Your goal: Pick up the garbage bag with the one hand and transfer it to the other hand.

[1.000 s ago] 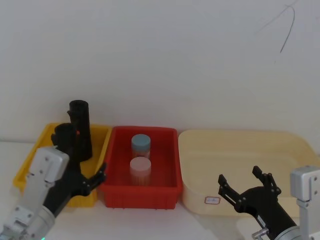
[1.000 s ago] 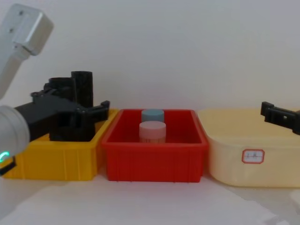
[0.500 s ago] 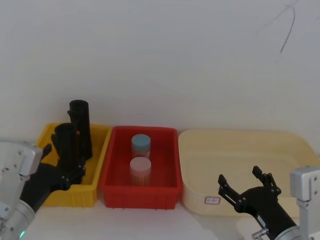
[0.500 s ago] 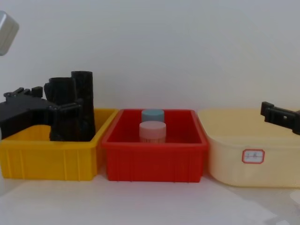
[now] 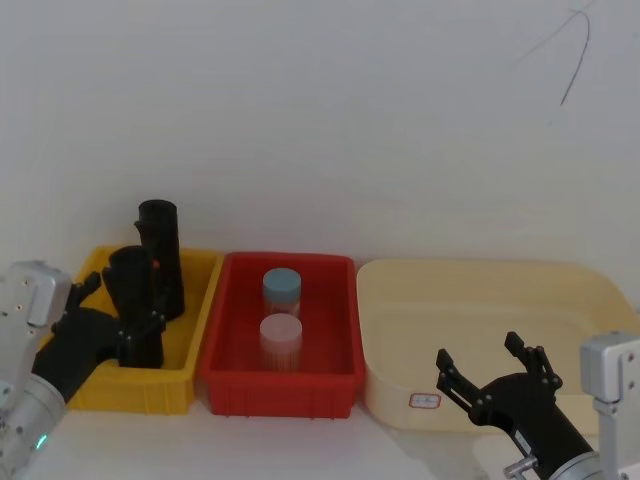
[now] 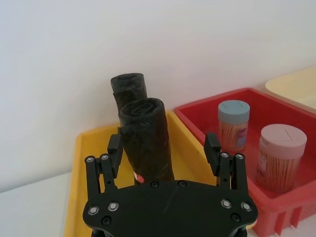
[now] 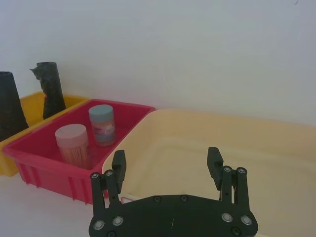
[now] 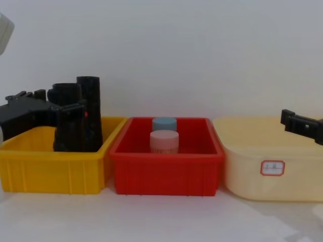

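A tall black crinkly roll stands upright at the back of the yellow bin (image 5: 203, 295). In front of it stands the garbage bag, a shorter black roll (image 5: 133, 290) (image 6: 146, 138) with a small red mark. My left gripper (image 5: 118, 312) (image 6: 163, 145) (image 8: 50, 102) is open, reaching into the bin from the left, and its fingers straddle this front roll, the garbage bag. My right gripper (image 5: 480, 352) (image 7: 166, 157) hovers open over the cream tub's front, holding nothing.
A red bin (image 5: 280, 388) in the middle holds a blue-lidded jar (image 5: 281, 287) and a pink-lidded jar (image 5: 280, 337). A wide cream tub (image 5: 480, 300) with a small label sits at the right. A white wall runs close behind the bins.
My left gripper has swung left from the yellow bin's front right corner and now sits around the front roll. The right arm and both rolls have not moved.
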Available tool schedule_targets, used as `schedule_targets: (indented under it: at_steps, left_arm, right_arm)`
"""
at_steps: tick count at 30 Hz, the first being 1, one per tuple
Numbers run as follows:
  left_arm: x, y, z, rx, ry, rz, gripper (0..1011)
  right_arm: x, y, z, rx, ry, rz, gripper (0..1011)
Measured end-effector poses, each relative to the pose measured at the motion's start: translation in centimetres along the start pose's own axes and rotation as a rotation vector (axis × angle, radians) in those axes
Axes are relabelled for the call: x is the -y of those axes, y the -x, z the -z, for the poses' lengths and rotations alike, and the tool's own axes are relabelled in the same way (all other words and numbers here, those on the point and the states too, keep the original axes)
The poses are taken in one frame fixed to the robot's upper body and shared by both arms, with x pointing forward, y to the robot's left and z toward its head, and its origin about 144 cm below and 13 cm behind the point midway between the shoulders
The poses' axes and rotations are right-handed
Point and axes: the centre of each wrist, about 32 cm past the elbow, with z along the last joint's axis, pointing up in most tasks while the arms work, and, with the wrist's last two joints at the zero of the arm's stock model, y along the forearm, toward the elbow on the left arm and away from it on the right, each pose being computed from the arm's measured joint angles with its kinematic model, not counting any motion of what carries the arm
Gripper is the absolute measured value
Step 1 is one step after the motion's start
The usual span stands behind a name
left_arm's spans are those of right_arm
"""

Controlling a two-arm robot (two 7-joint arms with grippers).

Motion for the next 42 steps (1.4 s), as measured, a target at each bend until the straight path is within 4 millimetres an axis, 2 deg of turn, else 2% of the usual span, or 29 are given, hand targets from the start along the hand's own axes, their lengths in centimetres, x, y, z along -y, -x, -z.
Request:
schedule_targets:
  at_steps: [30,34,42]
  left_arm:
    - [3.7,-1.9,1.0,-0.046,0.022,0.029,1000]
    - [4.3,-2.0,1.1,-0.046,0.021,0.036,962]
    - [5.0,-2.1,1.0,-0.046,0.021,0.047,754]
  right_arm:
    - [0.0,0.0,0.0,0.000,0.000,0.000,1001]
    - [0.0,0.0,0.0,0.000,0.000,0.000,1001]
    - [0.0,0.0,0.0,0.000,0.000,0.000,1001]
